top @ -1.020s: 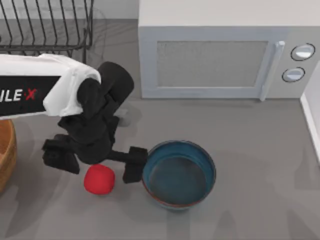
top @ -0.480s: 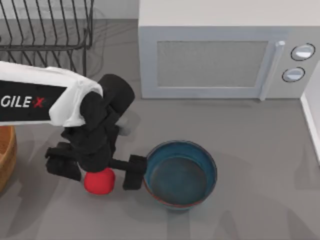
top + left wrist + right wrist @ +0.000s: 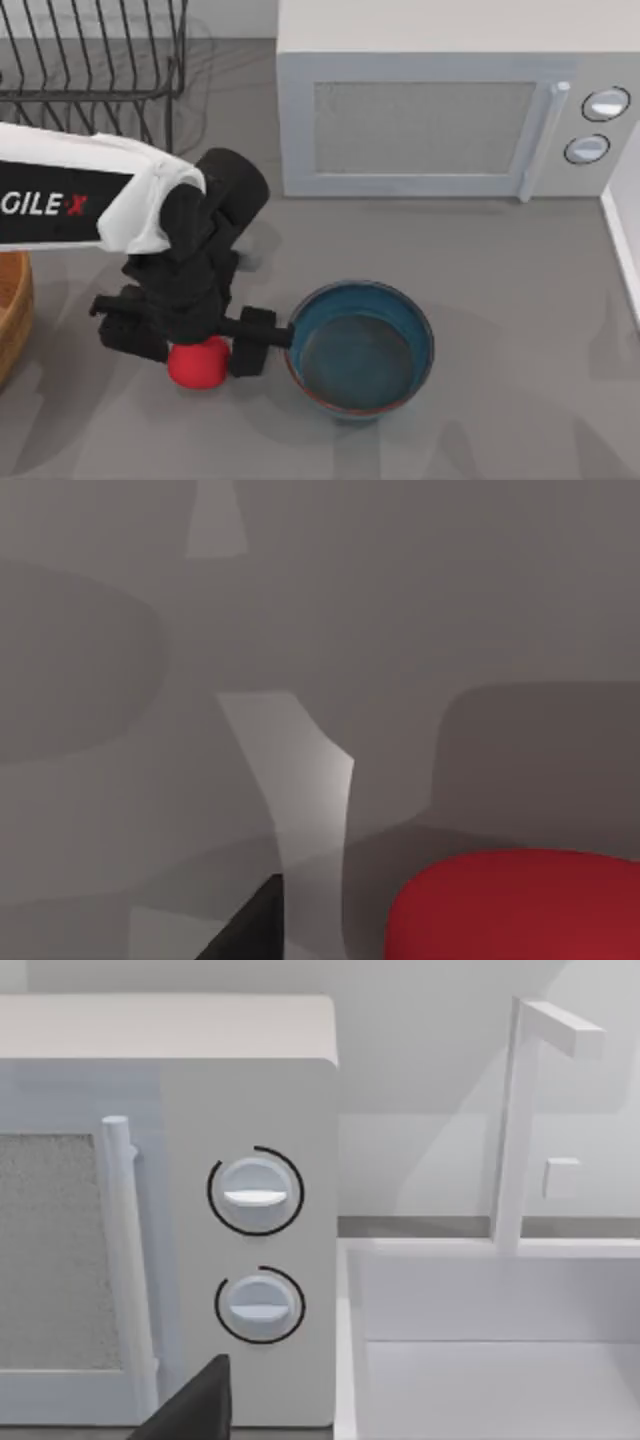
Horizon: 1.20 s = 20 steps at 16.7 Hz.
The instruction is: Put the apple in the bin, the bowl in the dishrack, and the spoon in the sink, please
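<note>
apple: on the table, just left of the bowl
left gripper: over the apple
dishrack: far left
microwave: far, right of the dishrack
sink: right of the microwave

**Other Things on the Gray Table**

A big white box-shaped microwave oven sits at 12 to 1 o'clock on the table in the top view. Its door has a gray speckled window. A long white bar handle stands just right of the window. Two round white knobs sit at the right end, one above the other. The right wrist view shows the same knobs from the front.

An orange-brown wooden-looking round container peeks in at 9 o'clock, cut off by the edge.

The flat gray tabletop lies under it all.
</note>
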Motion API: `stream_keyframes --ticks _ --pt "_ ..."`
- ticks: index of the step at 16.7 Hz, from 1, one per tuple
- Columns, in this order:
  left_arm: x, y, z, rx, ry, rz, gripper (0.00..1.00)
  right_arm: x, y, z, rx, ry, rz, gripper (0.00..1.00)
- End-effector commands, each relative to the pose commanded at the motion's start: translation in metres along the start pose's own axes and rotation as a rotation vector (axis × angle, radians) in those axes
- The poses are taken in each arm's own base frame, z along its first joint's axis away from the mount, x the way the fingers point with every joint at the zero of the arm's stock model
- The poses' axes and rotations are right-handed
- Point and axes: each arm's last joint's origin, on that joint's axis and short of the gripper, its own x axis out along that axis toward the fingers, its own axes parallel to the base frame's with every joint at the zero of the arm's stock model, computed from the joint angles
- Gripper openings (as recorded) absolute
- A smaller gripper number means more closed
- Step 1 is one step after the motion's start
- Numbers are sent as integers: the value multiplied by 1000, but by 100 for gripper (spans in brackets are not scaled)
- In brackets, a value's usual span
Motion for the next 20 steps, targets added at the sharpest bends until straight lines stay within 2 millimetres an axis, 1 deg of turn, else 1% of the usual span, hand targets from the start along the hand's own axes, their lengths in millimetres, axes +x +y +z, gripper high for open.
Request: stream_keyframes --ticks 3,4,11,12,14,15,17,20 --pt "0 0 0 0 0 0 2 0 0 0 0 0 0 100" --pt "0 0 0 0 0 0 0 0 0 0 0 0 0 100" --pt "0 0 0 0 0 0 0 0 0 0 0 0 0 100" --pt "-8 1 1 3 -18 3 0 0 0 0 0 0 0 100" --pt "-12 0 2 4 -20 2 0 0 0 0 0 0 0 100" --pt "-18 -1 4 4 -22 1 0 0 0 0 0 0 0 100" --pt "-37 -1 7 0 -18 3 0 0 0 0 0 0 0 100" --pt "-73 -1 5 2 3 10 0 0 0 0 0 0 0 100"
